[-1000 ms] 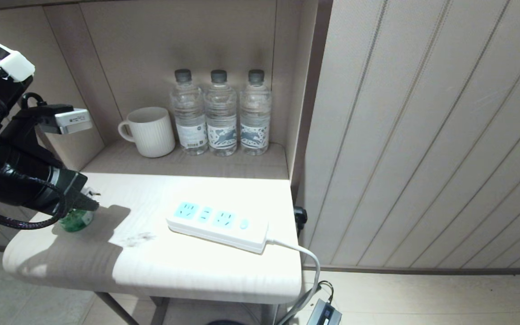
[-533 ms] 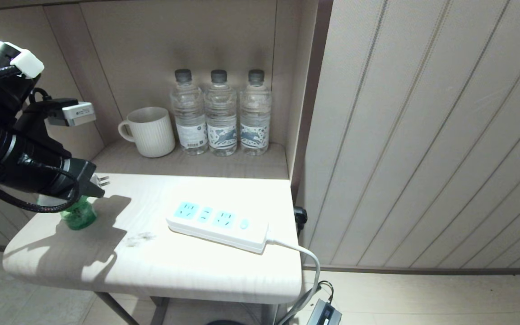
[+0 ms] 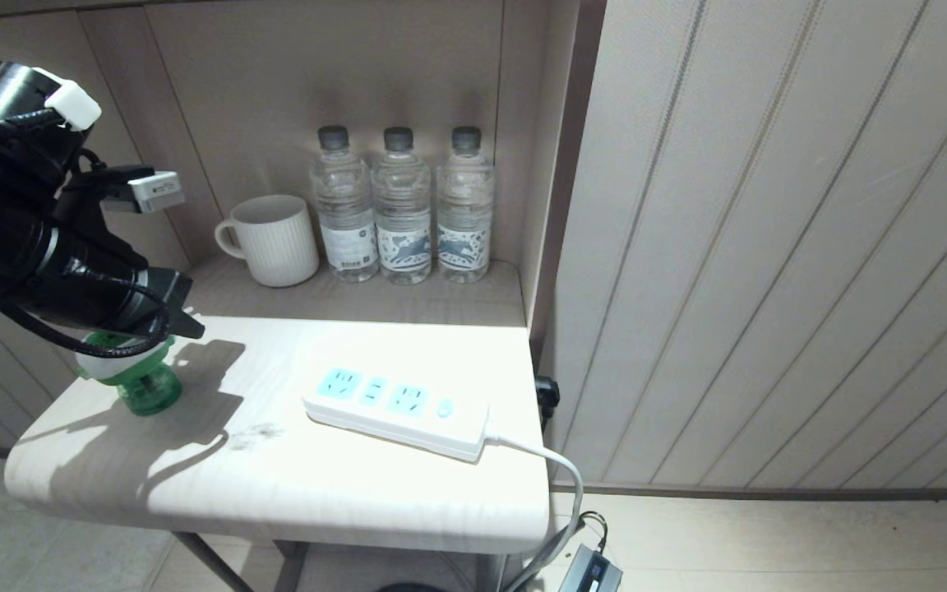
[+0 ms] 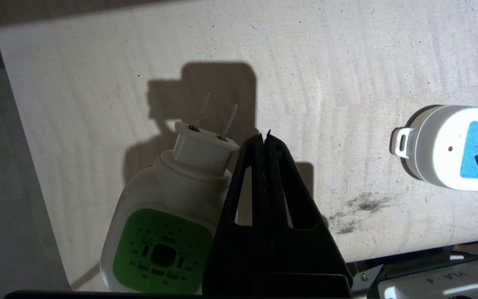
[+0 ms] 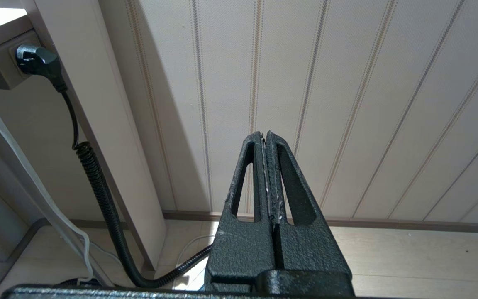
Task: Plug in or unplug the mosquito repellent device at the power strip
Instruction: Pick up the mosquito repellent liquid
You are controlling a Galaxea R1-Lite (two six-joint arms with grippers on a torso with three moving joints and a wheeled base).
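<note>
The mosquito repellent device (image 3: pixel 138 380) stands unplugged, well left of the power strip (image 3: pixel 395 410), prongs bare. The left gripper (image 4: pixel 264 139) hangs just beside its head, fingers pinched together on nothing, so coming down like that would probably just knock it over. Right gripper (image 5: pixel 265 137) parked, closed, empty.

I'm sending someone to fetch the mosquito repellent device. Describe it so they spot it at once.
Find the pale tabletop below the shelf with the mug. The mosquito repellent device stands near its left end, apart from the power strip, beside the shut left pincer. Unlike the clear water bottles, it is a small green bottle with a white head and two bare prongs.
</note>
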